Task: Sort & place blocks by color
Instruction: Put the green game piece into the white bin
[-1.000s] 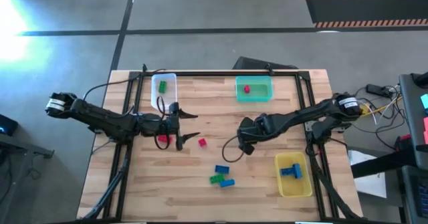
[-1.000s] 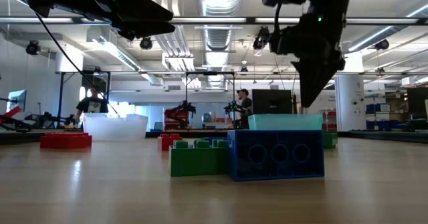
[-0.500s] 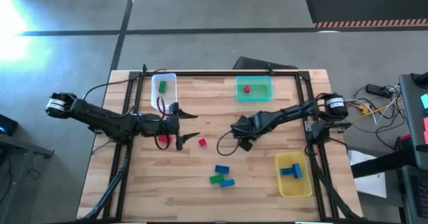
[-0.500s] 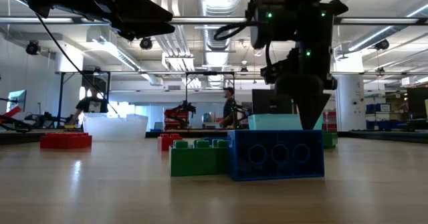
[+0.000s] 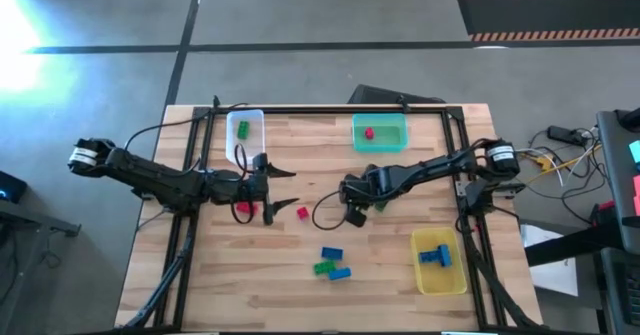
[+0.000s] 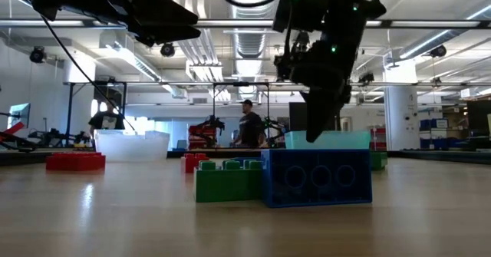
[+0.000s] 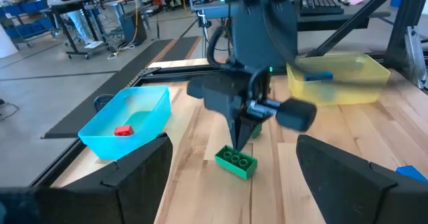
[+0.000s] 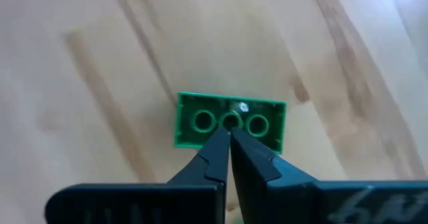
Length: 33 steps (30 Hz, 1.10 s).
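Observation:
My right gripper [image 8: 229, 138] is shut and points down over a green block [image 8: 231, 122] that lies flat on the wood near the table's middle. The left wrist view shows that green block [image 7: 235, 162] below the right gripper [image 7: 235, 146]. My left gripper [image 5: 277, 187] hangs open at the table's left, beside two red blocks [image 5: 243, 208] [image 5: 302, 213]. A cluster of blue and green blocks [image 5: 331, 262] lies nearer the near edge. One green block [image 5: 243, 129] sits in the clear bin, a red block [image 5: 368, 132] in the teal bin, and a blue block [image 5: 437, 254] in the yellow bin. My right gripper comes from above with its shut fingertips [image 8: 217, 150] over the green block's long edge [image 8: 227, 142]. I cannot tell whether the tips touch it. The block lies flat on the table.
The clear bin [image 5: 232, 137] stands at the far left and the teal bin [image 5: 396, 143] at the far middle. The yellow bin [image 5: 446, 279] is at the near right. A small red block lies on the wood between the arms. A person [image 6: 248, 126] walks in the room beyond the table.
My right gripper has moved toward the table's left and has come over the green block near the middle. The left arm and all blocks have stayed where they were.

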Each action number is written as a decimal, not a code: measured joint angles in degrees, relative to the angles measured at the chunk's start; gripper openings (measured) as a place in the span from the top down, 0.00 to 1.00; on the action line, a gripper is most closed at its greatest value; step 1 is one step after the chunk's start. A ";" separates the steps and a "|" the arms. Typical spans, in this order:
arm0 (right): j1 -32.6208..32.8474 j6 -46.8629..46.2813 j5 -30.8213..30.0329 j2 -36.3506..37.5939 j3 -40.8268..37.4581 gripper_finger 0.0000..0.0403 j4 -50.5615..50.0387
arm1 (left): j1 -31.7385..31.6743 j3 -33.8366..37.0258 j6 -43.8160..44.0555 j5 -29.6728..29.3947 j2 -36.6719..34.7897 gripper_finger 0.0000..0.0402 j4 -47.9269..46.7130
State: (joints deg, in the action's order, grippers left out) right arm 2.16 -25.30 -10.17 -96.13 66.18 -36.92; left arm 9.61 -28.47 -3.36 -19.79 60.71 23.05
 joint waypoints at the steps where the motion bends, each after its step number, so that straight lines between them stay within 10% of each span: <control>1: -0.27 2.76 0.98 0.31 0.28 0.97 -0.45 | 0.00 0.00 0.00 0.00 0.00 0.25 0.00; 14: 0.47 57.56 2.61 -0.15 2.27 0.61 -1.57 | 0.02 0.02 0.15 0.00 0.00 0.25 0.07; 33: -1.68 62.82 -1.66 -8.84 2.67 0.49 0.50 | 0.02 0.07 0.02 0.00 0.02 0.25 0.46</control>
State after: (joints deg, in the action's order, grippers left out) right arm 0.48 37.52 -11.84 -104.97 68.85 -36.41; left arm 9.63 -28.40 -3.33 -19.79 60.73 23.51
